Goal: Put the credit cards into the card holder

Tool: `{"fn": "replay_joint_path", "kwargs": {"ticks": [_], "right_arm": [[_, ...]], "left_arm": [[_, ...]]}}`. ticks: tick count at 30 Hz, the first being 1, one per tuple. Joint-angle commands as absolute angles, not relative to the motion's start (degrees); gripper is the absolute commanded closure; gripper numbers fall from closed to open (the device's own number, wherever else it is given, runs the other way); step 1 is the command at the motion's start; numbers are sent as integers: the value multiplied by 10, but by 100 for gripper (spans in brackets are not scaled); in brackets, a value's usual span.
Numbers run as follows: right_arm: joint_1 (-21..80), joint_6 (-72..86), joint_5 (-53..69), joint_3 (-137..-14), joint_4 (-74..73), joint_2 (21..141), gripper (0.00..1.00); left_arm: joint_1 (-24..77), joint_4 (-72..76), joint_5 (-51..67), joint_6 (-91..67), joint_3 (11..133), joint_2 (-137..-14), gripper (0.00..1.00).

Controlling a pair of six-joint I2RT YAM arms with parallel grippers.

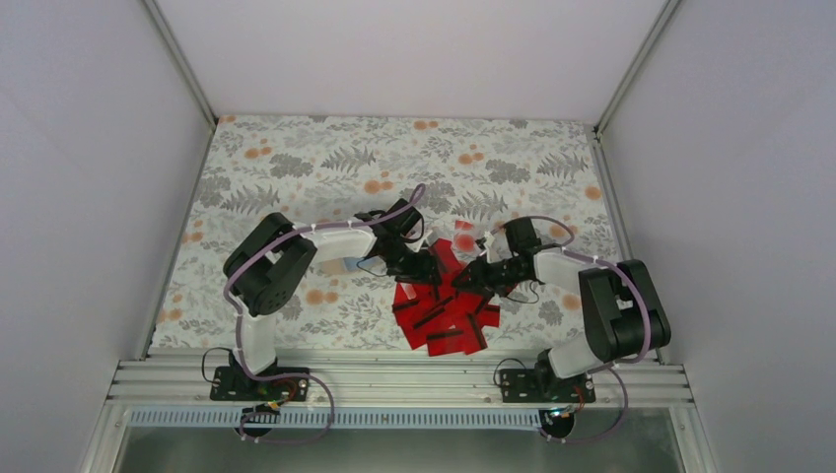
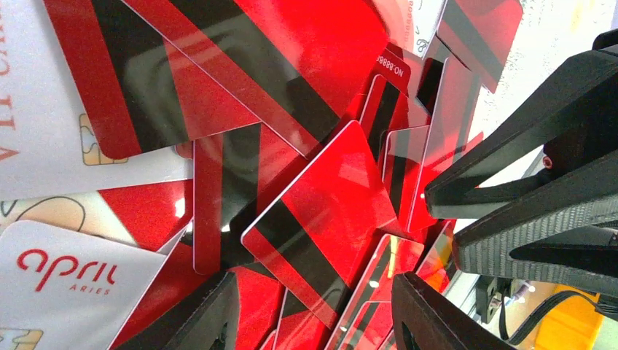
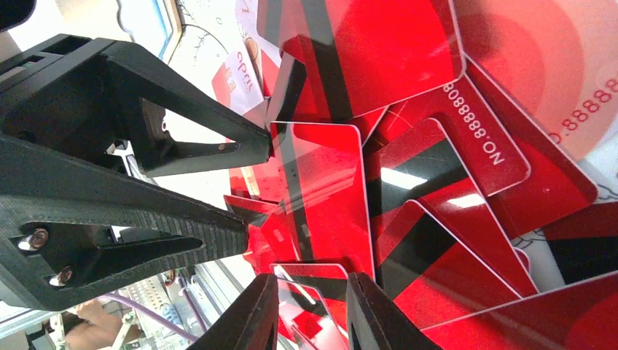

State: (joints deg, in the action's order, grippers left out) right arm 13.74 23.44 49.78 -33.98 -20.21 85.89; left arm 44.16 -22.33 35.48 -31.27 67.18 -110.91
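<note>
Thin, stiff, light and slick, the credit cards (image 1: 446, 310) lie heaped on the tabletop (image 1: 296, 158), probably best pinched by a lifted edge; the left pincer (image 2: 313, 283) gapes wide over them, while the right pincer (image 3: 311, 283) stands narrow, gripping or not I cannot tell.

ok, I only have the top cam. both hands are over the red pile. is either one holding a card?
Observer: Left hand is open and holds nothing. A red card, black stripe up, lies in line with its gap.
Operator: Right one?
Observer: Right hand is open too, but narrower. A card end sits in the gap; I can't tell if it's touched.
Operator: Pale cards, any print?
Observer: One white card in the left wrist view reads "april ARIES" in red.
</note>
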Motion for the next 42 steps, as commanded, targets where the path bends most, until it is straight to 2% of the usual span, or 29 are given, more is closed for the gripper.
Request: {"fn": "replay_joint_path", "kwargs": {"ticks": [1, 18, 25, 33, 42], "right_arm": [[134, 223, 515, -335, -182, 874, 76], [134, 223, 481, -317, -160, 933, 79], [134, 218, 453, -316, -162, 957, 87], [134, 216, 440, -314, -156, 988, 91], [134, 239, 486, -325, -123, 992, 92]], "left_arm": [[445, -215, 366, -323, 685, -1125, 47], [446, -207, 375, -326, 685, -1131, 47], [446, -195, 395, -326, 686, -1138, 48], [446, -167, 421, -333, 681, -1138, 50], [443, -133, 445, -341, 674, -1113, 51]]}}
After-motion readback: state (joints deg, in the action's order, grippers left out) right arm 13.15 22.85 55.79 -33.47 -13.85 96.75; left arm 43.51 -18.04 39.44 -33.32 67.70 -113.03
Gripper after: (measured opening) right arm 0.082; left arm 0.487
